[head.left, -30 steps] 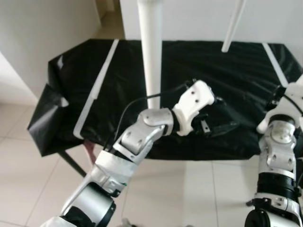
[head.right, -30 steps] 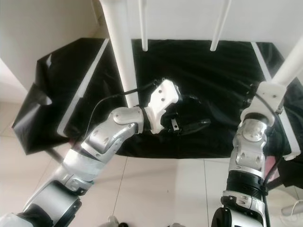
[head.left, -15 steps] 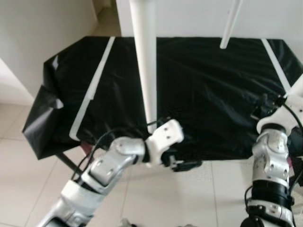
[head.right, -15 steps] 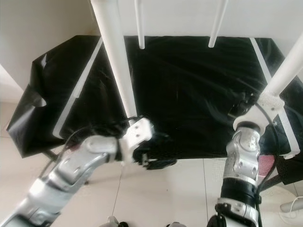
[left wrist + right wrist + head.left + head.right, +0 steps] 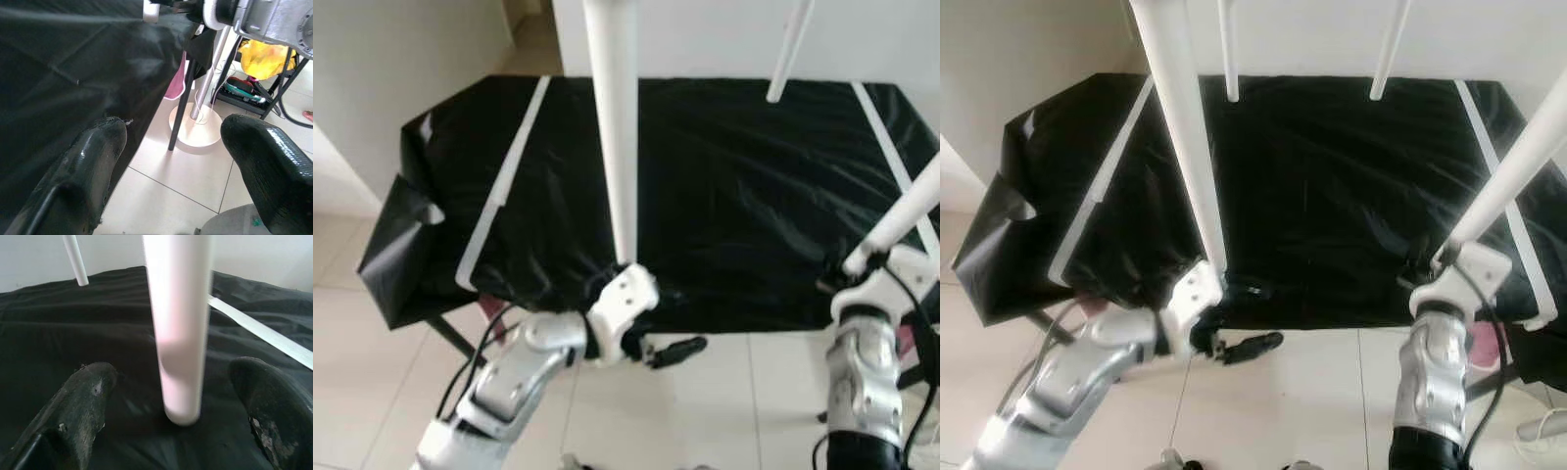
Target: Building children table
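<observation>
1. Four white legs [image 5: 1185, 147] stand on the black-covered surface [image 5: 1332, 196]. This looks like the children's table standing upright on a shiny black sheet, its legs pointing down.

2. My right hand [image 5: 186, 401] is open, its two black fingers [image 5: 83, 401] spread to either side of the near-right leg [image 5: 178, 333]. The leg rises between them, untouched, with a gap on both sides. Its long axis runs upright from the sheet and leans a little outward, seen from the head.

3. My left hand [image 5: 671, 351] is low at the front edge of the surface, just beside the foot of the near-left leg [image 5: 615, 137]. Its fingers [image 5: 93, 161] are parted and hold nothing. In the left wrist view they point along the draped edge toward the floor and a round white stand base [image 5: 195, 129] beyond.

4. The relation that matters: the near-right leg already sits between the right hand's fingers, so I judge the right arm better placed. The left hand is below and in front of its leg, not around it.

5. Materials: the legs are smooth, round, matt white tubes or rods, slightly tapered at the far pair [image 5: 1229, 49]. They should slip easily in rubbery fingers if squeezed lightly. The sheet is thin, glossy and wrinkled, crossed by pale tape strips [image 5: 1102, 181]. It could snag a finger.

6. Floor tiles [image 5: 372, 372] are pale and glossy.
</observation>
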